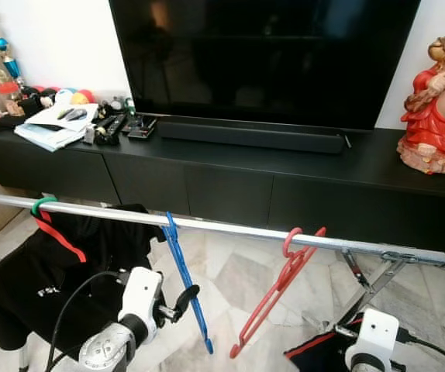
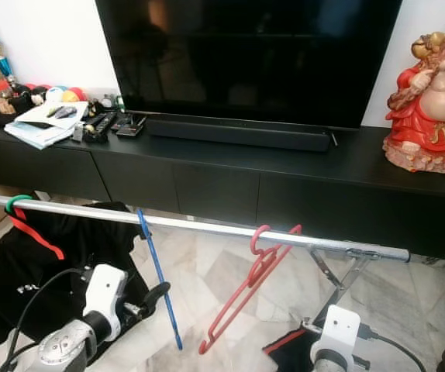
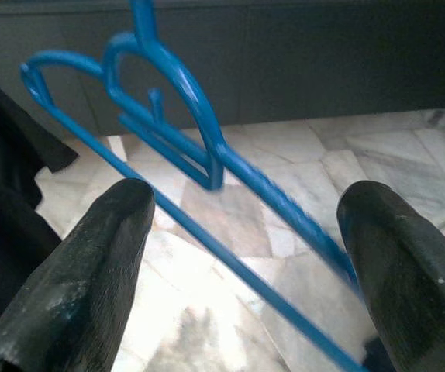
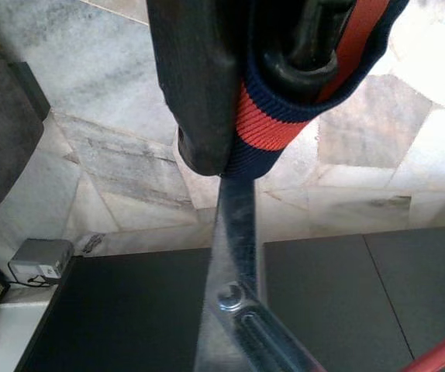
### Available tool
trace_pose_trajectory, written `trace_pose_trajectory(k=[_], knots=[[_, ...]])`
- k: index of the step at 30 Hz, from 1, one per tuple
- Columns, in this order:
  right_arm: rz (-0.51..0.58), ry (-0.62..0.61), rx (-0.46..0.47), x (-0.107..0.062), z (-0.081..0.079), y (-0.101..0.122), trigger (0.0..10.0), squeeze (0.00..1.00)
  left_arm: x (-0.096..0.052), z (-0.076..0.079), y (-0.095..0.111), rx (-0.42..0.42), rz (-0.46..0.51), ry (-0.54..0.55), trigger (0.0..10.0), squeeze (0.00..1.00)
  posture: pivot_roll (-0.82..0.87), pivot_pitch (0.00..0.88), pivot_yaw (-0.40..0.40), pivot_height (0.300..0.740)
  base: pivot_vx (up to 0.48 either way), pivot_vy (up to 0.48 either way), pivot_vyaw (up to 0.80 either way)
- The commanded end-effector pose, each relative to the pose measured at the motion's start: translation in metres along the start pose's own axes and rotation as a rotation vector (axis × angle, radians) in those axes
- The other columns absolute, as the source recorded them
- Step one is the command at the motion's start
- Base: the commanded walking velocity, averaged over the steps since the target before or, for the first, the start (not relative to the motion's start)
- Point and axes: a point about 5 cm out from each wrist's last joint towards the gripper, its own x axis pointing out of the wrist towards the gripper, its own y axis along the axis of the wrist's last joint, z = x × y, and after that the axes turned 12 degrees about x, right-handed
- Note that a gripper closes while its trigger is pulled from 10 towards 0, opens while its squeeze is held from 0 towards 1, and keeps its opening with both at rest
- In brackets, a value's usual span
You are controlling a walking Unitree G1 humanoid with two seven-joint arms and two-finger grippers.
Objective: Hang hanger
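A big dark television (image 1: 261,54) stands over a long black cabinet (image 1: 207,182), and in front of it a silver rail (image 1: 230,229) runs across the room above the marble floor (image 1: 238,287). A black shirt (image 1: 44,287) hangs from the rail's left end on a green hanger (image 1: 48,217). Further along, the blue hanger (image 1: 182,271) is already hooked over the rail and hangs at a slant, with a bare red hanger (image 1: 281,287) hooked on nearer the right end.

The left gripper (image 3: 246,256) is low, just beside the blue hanger; in the left wrist view its fingers (image 3: 91,263) stand wide apart with the hanger's bars crossing the gap, touching neither as far as I can see. The right gripper (image 4: 269,77) sits low near the rail's folding leg (image 1: 370,279), its fingers closed on a piece of dark cloth with an orange-red band (image 4: 261,128).

To my eye the hanging is done and letting go is the step in hand. The left arm should draw straight back and down, keeping its fingers spread, so neither tip catches a bar. A snag could drag the hook off the rail or set it swinging into the red hanger. The right arm ought to keep its cloth away from the leg.
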Motion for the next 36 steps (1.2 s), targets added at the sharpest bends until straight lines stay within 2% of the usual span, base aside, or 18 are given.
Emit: trace_pose_trajectory(k=[1, 8, 18, 22, 28, 32, 35, 36], knots=[[0.024, 0.017, -0.002, 0.000, -0.004, 0.003, 10.0, 0.00, 0.002, -0.004, 0.004, 0.014, -0.011, 0.018, 10.0, 0.00, 0.05, 0.032, 0.062, 0.740, 0.000, 0.000, 0.00], [0.030, 0.017, -0.001, -0.001, -0.005, 0.004, 10.0, 0.00, 0.016, -0.012, 0.004, 0.034, -0.137, 0.164, 10.0, 0.00, 0.04, 0.037, 0.063, 0.740, 0.000, 0.000, 0.00], [0.026, 0.014, -0.001, -0.001, -0.004, 0.003, 10.0, 0.00, 0.015, -0.021, 0.001, 0.047, -0.200, 0.242, 10.0, 0.00, 0.05, 0.047, 0.066, 0.740, 0.000, 0.000, 0.00], [0.024, 0.014, -0.002, -0.001, -0.004, 0.002, 10.0, 0.00, 0.013, -0.022, 0.001, 0.051, -0.200, 0.234, 10.0, 0.00, 0.05, 0.047, 0.066, 0.740, 0.000, 0.000, 0.00], [0.023, 0.017, -0.002, -0.001, -0.005, 0.002, 10.0, 0.00, 0.015, -0.016, 0.004, 0.030, -0.157, 0.148, 10.0, 0.00, 0.05, 0.049, 0.065, 0.740, 0.000, 0.000, 0.00], [0.023, 0.016, -0.002, -0.001, -0.005, 0.002, 10.0, 0.00, 0.016, -0.012, -0.002, -0.032, -0.142, 0.098, 10.0, 0.00, 0.04, 0.053, 0.065, 0.740, 0.000, 0.000, 0.00], [0.022, 0.016, -0.002, -0.001, -0.006, 0.002, 10.0, 0.00, 0.018, -0.015, -0.007, -0.043, -0.141, 0.100, 10.0, 0.00, 0.04, 0.054, 0.064, 0.740, 0.000, 0.000, 0.00], [0.021, 0.015, -0.002, -0.001, -0.006, 0.002, 10.0, 0.00, 0.019, -0.016, -0.008, -0.047, -0.139, 0.105, 9.6, 0.00, 0.04, 0.054, 0.065, 0.740, 0.000, 0.000, 0.00]])
